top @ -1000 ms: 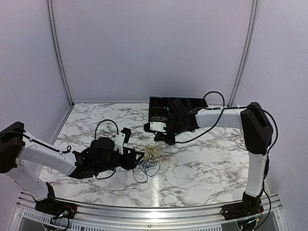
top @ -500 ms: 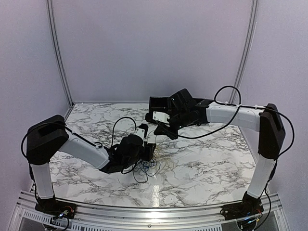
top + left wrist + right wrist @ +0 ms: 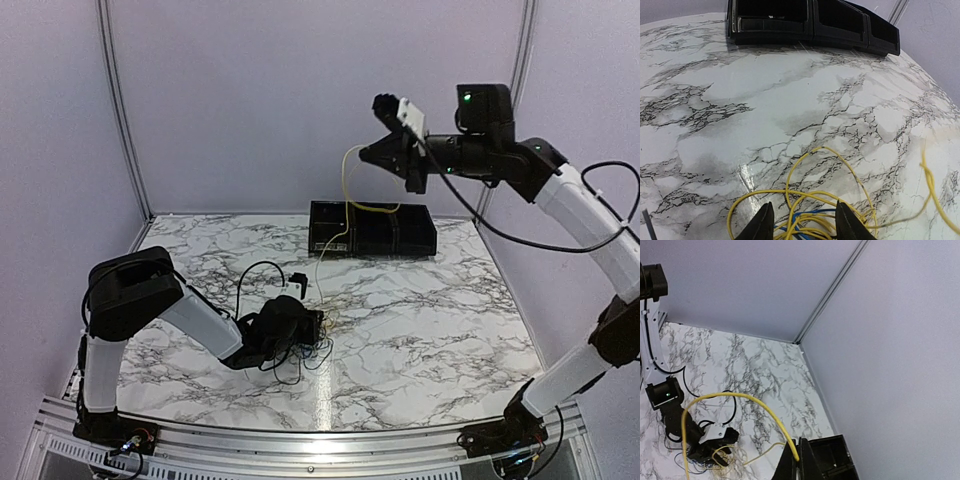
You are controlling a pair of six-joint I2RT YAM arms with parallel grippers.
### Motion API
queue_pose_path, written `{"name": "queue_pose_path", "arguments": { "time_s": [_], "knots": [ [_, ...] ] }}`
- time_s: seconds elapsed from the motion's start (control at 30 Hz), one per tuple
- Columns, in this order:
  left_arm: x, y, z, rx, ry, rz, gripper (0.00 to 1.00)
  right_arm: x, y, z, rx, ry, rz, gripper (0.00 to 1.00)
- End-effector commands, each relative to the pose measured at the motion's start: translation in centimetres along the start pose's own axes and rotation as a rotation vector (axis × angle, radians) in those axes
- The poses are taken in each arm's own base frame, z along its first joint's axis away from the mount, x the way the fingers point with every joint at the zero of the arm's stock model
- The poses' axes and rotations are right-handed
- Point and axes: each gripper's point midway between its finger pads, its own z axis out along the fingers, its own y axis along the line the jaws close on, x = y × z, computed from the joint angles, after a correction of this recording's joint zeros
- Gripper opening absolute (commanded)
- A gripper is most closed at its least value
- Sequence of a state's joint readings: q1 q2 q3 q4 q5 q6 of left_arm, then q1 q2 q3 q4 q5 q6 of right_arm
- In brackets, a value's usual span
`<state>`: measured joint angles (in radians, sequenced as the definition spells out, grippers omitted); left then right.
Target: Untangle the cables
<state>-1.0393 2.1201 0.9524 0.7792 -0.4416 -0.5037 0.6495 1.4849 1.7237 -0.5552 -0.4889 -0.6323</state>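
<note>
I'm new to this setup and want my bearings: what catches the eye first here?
The right arm's fingers, high above the marble table, are shut on the yellow cable, which hangs down in a long strand to the tangle below. There the left arm's fingers stand open around yellow and blue loops, in front of a black tray at the back.

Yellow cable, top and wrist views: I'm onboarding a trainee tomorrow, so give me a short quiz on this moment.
1. True or false: the right hand is shut on the yellow cable, high above the table.
2. Where is the left hand? A) in a tray B) low at the tangle on the table C) above the right hand.
3. Which cable colour shows among the yellow loops between the left hand's fingers?
Key: 1 true; 2 B; 3 blue cable.
</note>
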Motion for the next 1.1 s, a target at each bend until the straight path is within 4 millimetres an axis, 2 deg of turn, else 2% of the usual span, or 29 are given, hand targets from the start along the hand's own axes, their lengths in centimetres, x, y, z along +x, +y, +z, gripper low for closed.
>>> {"name": "queue_pose_path", "arguments": {
  "time_s": [0.0,0.1,0.13,0.27,0.4,0.5,0.67,0.8,0.9,1.07],
  "knots": [
    [1.7,0.7,-0.1,0.002,0.049,-0.015,0.43,-3.6,-3.5,-4.7,0.136,-0.076,-0.002,0.00],
    [0.6,-0.1,-1.1,0.042,0.046,-0.033,0.46,-5.1,-5.0,-6.6,0.204,-0.096,-0.020,0.00],
    [-0.3,-0.7,-1.6,0.068,0.037,-0.041,0.47,-5.5,-5.6,-7.0,0.228,-0.102,-0.028,0.00],
    [-2.8,-2.6,-4.0,0.164,0.017,-0.038,0.51,-5.8,-7.3,-7.5,0.311,-0.097,-0.037,0.00],
    [-4.7,-3.0,-6.2,0.196,0.012,-0.021,0.53,-6.6,-9.0,-8.1,0.383,-0.109,-0.045,0.00],
    [-5.2,-3.1,-7.7,0.213,0.023,-0.004,0.54,-6.6,-10.4,-7.9,0.426,-0.096,-0.056,0.00],
    [-3.9,-2.5,-8.4,0.208,0.087,0.011,0.53,-7.6,-13.5,-8.1,0.467,-0.118,-0.058,0.00],
    [-3.0,-2.5,-7.9,0.203,0.122,-0.021,0.53,-10.8,-15.6,-9.6,0.535,-0.181,-0.129,0.00],
    [-2.4,-3.6,-6.9,0.227,0.142,-0.009,0.53,-13.5,-15.9,-11.8,0.587,-0.242,-0.158,0.00],
    [-0.7,-4.7,-4.7,0.237,0.166,0.093,0.51,-12.7,-16.0,-12.3,0.622,-0.205,-0.167,0.00]
  ]
}}
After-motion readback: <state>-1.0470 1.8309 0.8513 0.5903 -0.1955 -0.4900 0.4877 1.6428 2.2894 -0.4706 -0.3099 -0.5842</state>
